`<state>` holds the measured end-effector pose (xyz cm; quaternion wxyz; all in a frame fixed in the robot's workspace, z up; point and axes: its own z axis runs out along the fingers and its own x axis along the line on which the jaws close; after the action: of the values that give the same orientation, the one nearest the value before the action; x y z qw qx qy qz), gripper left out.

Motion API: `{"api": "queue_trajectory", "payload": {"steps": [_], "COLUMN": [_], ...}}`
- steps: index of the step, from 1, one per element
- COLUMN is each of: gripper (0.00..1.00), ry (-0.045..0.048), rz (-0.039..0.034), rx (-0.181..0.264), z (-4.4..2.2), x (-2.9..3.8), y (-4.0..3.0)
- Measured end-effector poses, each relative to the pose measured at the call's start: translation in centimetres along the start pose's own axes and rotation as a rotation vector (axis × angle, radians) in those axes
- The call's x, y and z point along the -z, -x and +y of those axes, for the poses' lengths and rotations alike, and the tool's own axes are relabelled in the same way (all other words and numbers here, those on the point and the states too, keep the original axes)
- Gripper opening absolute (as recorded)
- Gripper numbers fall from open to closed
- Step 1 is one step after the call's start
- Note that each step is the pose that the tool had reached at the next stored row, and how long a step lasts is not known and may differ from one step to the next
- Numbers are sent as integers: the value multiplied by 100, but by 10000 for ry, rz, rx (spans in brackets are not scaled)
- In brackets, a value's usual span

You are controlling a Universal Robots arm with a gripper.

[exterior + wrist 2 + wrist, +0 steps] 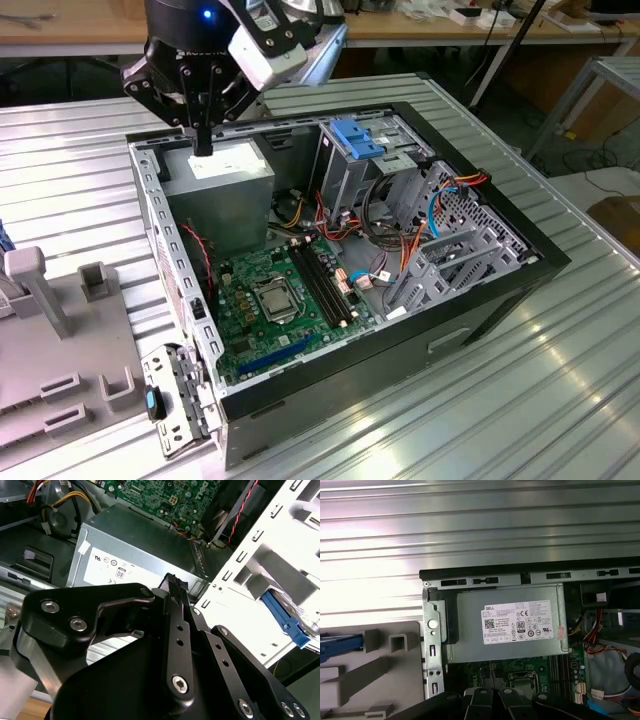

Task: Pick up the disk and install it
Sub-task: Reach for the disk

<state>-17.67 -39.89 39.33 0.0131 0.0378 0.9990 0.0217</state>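
The gripper [203,148] hovers over the power supply [225,175] at the far left corner of the open computer case [480,320], its jaws pressed together and holding nothing. The disk [340,647], seen in the first wrist view, lies apart from it on the grey fixture [60,350], which stands on the desk [520,400] at the exterior view's left, just outside the case wall.

End effector [176,586] above the power supply [135,545]
Black fingers [175,630] pinched together, green motherboard [165,495] past the grey box, pale chassis frame [260,555] alongside.
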Motion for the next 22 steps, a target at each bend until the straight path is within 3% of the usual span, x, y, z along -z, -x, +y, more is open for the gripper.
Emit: {"api": "queue_trajectory", "payload": {"steps": [10,16,22], "gripper": [11,11,11], "ry": [1,0,0], "rz": [0,0,0], "rx": [-1,-1,0], "z": [-11,-16,66], "x": [4,8,8], "y": [-147,-296,-462]}}
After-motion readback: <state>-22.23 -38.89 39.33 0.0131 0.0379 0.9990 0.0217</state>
